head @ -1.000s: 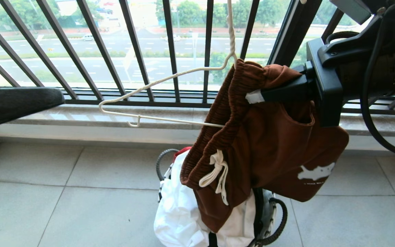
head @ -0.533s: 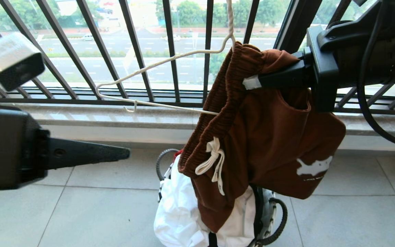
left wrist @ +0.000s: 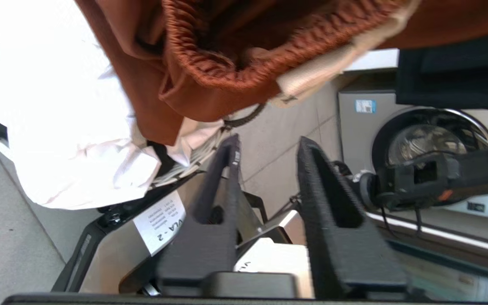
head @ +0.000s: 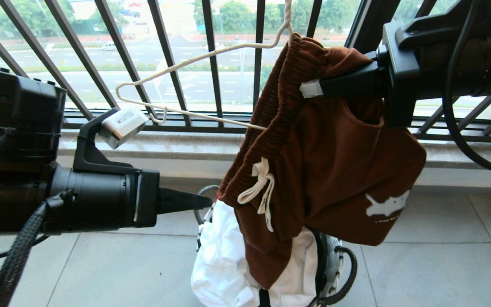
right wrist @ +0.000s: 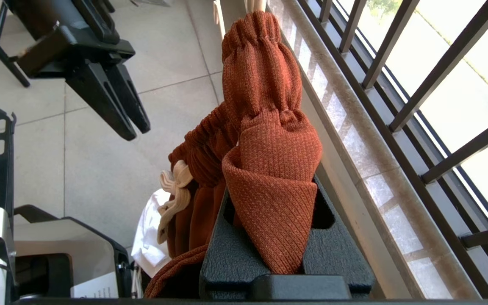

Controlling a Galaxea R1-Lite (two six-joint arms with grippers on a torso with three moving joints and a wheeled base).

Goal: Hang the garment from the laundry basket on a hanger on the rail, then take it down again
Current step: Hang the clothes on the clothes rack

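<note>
Because the right tool [head: 313, 88] is clamped on the waistband, the rust-brown shorts [head: 322, 162] hang bunched on one end of the cream wire hanger [head: 194, 59], above the laundry basket [head: 335, 264]. Left tool [head: 205, 201], fingers slightly parted and empty, sits just beside the shorts' drawstring [head: 260, 187], likely to spread the waistband.

A home laundry balcony: washing machine [left wrist: 430, 140], tiled floor [head: 100, 256], barred window railing [head: 168, 59].
</note>
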